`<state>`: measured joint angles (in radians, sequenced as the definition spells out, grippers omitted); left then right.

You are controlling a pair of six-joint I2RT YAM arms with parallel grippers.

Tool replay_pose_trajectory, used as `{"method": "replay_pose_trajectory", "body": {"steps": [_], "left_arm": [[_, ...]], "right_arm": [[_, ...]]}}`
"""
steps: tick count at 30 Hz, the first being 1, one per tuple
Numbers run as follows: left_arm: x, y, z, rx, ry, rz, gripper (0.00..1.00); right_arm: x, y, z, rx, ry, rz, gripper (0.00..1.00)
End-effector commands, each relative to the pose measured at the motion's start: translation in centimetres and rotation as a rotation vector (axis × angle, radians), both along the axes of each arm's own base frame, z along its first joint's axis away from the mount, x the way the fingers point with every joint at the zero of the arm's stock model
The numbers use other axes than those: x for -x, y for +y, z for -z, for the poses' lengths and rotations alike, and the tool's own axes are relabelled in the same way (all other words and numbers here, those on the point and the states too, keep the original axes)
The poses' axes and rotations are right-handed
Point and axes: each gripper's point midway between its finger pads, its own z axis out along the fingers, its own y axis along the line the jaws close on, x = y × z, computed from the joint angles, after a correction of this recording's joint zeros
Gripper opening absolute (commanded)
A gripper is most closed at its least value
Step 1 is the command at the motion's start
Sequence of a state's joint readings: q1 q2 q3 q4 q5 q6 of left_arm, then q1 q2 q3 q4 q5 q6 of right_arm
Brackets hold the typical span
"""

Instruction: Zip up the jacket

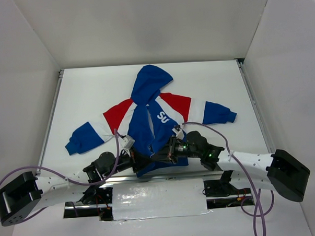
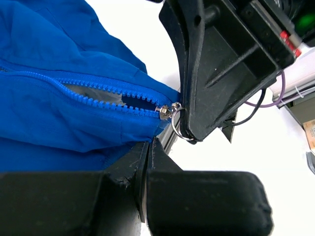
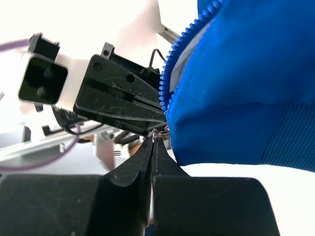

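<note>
Blue jacket flat on table, hem at both fingertips, zip open beyond the slider; right gripper clenched on the pull ring, apparently to draw it hoodward, left gripper pinching hem just beside, apparently as anchor.

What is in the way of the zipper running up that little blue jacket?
Nothing visible. The slider sits at the hem of the jacket, its ring pinched in the jaws of the right gripper, and the open teeth above lie bare.
</note>
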<state>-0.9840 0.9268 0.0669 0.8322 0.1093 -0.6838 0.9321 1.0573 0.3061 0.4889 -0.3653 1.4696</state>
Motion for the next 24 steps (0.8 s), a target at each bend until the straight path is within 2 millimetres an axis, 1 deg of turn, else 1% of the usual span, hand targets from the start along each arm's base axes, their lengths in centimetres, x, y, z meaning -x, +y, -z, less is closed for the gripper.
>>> {"method": "replay_pose_trajectory", "body": {"steps": [1, 3, 4, 5, 6, 9, 10, 11, 12, 13, 14, 15, 16, 17, 18, 19, 20, 22, 23, 24], "left_arm": [[0.4, 0.2, 0.4, -0.008, -0.021, 0.021, 0.00], [0.6, 0.2, 0.8, -0.017, -0.012, 0.029, 0.00], [0.7, 0.3, 1.0, -0.023, -0.005, 0.033, 0.00], [0.8, 0.3, 1.3, -0.030, 0.002, 0.038, 0.00], [1.0, 0.3, 1.6, -0.038, 0.009, 0.042, 0.00], [1.6, 0.4, 2.1, -0.046, 0.029, 0.057, 0.00], [1.8, 0.4, 2.3, -0.052, 0.034, 0.062, 0.00], [2.0, 0.4, 2.7, -0.065, 0.042, 0.064, 0.00], [2.1, 0.4, 2.7, -0.070, 0.044, 0.062, 0.00], [2.0, 0.5, 3.0, -0.078, 0.047, 0.055, 0.00], [2.3, 0.3, 3.0, -0.081, 0.049, 0.065, 0.00], [2.5, 0.3, 3.2, -0.086, 0.053, 0.068, 0.00], [2.6, 0.3, 3.2, -0.088, 0.057, 0.069, 0.00], [2.9, 0.0, 3.1, -0.087, 0.055, 0.081, 0.00], [3.1, 0.0, 3.4, -0.099, 0.058, 0.086, 0.00], [3.2, -0.2, 3.4, -0.104, 0.058, 0.090, 0.00], [3.4, -0.2, 3.7, -0.119, 0.062, 0.095, 0.00], [3.8, -0.5, 3.8, -0.122, 0.064, 0.111, 0.00], [4.0, -0.6, 4.1, -0.130, 0.069, 0.117, 0.00], [4.1, -0.7, 4.1, -0.130, 0.072, 0.121, 0.00]], "right_arm": [[0.0, 1.5, -2.3, -0.030, 0.130, -0.024, 0.00], [0.7, 2.1, -2.9, -0.043, 0.202, -0.070, 0.00], [0.6, 2.4, -2.4, -0.032, 0.235, -0.078, 0.00], [0.7, 2.6, -2.5, -0.035, 0.259, -0.086, 0.00], [0.7, 2.8, -2.0, -0.026, 0.307, -0.081, 0.00], [0.3, 2.6, -0.9, 0.000, 0.379, -0.038, 0.00], [-0.1, 2.4, -0.6, 0.001, 0.399, -0.002, 0.00], [-0.5, 1.9, 0.1, 0.023, 0.425, 0.033, 0.00], [-0.9, 1.6, 0.3, 0.031, 0.442, 0.066, 0.00], [-1.5, 1.2, 0.0, 0.026, 0.440, 0.099, 0.00], [-2.1, 0.5, 1.0, 0.065, 0.459, 0.162, 0.00], [-3.0, -0.1, 1.2, 0.072, 0.465, 0.213, 0.00], [-3.7, -0.5, 0.4, 0.060, 0.451, 0.248, 0.00], [-4.6, -1.3, 1.1, 0.093, 0.460, 0.309, 0.00], [-5.6, -1.9, 0.9, 0.086, 0.457, 0.352, 0.00], [-6.1, -2.1, 0.9, 0.091, 0.461, 0.373, 0.00], [-6.8, -2.4, 1.4, 0.095, 0.475, 0.392, 0.00], [-7.1, -2.1, 1.5, 0.093, 0.486, 0.378, 0.00], [-6.9, -1.6, 1.2, 0.081, 0.489, 0.340, 0.00], [-7.0, -1.1, 1.8, 0.090, 0.502, 0.322, 0.00]]}}
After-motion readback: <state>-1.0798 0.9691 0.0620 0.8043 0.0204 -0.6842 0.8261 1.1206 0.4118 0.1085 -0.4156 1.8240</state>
